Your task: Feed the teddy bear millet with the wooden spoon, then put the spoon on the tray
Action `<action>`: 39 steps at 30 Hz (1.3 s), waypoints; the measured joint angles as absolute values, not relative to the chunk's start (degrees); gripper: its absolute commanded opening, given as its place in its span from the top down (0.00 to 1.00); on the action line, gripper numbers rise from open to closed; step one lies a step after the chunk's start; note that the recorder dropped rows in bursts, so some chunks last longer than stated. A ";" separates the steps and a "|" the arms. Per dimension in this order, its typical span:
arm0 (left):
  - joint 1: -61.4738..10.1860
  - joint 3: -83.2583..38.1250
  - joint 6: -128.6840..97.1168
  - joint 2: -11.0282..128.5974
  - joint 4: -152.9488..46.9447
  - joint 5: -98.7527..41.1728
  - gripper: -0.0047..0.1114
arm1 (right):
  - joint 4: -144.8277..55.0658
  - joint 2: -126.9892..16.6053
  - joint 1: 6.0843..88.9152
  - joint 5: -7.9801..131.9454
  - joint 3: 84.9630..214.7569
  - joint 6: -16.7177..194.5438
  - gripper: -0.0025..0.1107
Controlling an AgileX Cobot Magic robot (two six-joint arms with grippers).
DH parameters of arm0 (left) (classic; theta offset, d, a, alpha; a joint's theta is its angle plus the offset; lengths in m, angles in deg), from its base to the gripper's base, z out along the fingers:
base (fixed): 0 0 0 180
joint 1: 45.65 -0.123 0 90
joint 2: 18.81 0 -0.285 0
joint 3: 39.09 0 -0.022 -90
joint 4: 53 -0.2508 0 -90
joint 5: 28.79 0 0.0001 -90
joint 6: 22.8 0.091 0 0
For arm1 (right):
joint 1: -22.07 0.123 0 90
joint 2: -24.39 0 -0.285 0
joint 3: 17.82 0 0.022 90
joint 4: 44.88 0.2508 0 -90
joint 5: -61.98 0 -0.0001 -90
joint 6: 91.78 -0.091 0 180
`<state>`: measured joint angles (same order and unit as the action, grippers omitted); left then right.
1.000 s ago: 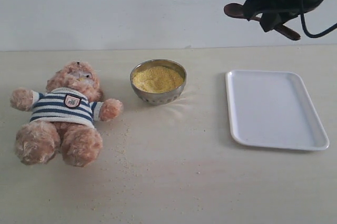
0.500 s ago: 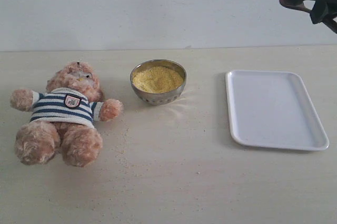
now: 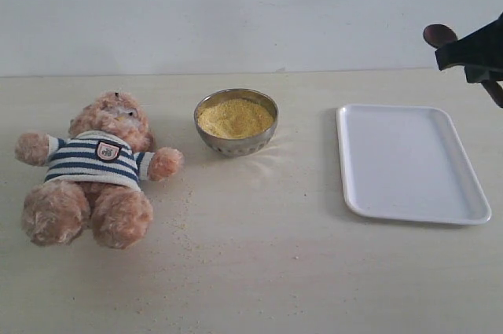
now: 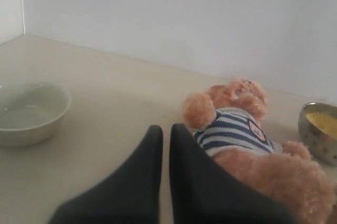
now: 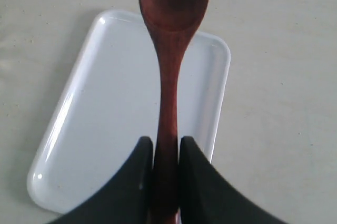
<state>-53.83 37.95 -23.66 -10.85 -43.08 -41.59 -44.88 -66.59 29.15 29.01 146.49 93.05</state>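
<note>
End effector on the right is clasping the wooden spoon over the tray; lowering flat seems wise.

I take this for a robot test bench, not a home. A plain beige table runs up to a blank white wall. Laid out on it like props are a teddy bear at nine o'clock, a steel bowl of millet near the middle, and a white tray at three o'clock.
</note>
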 measured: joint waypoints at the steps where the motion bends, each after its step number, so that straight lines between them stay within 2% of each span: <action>1: -53.83 37.95 -23.79 -10.85 -43.07 -41.88 0.92 | -44.88 -66.18 29.15 29.48 146.14 92.82 0.98; 16: -53.83 37.95 -25.06 -10.85 -38.85 -42.26 0.92 | -44.88 -58.68 29.02 31.13 144.80 89.64 0.98; 23: -53.83 37.95 -25.06 -10.85 -38.85 -42.26 0.92 | -44.88 -50.85 29.02 38.48 133.27 88.22 0.98; 28: -53.83 37.95 -25.06 -10.85 -38.85 -42.26 0.92 | -43.79 -44.41 29.02 53.60 120.92 82.03 0.98; 33: -53.83 37.95 -25.06 -10.85 -38.85 -42.26 0.92 | -43.58 -38.72 29.02 79.25 108.82 80.08 0.98; 36: -53.83 37.95 -25.06 -10.85 -38.85 -42.26 0.92 | -43.58 -41.86 29.02 94.66 107.92 80.32 0.98; 39: -53.83 37.95 -25.06 -10.85 -38.85 -42.26 0.92 | -43.46 -47.88 29.02 104.35 109.69 81.72 0.98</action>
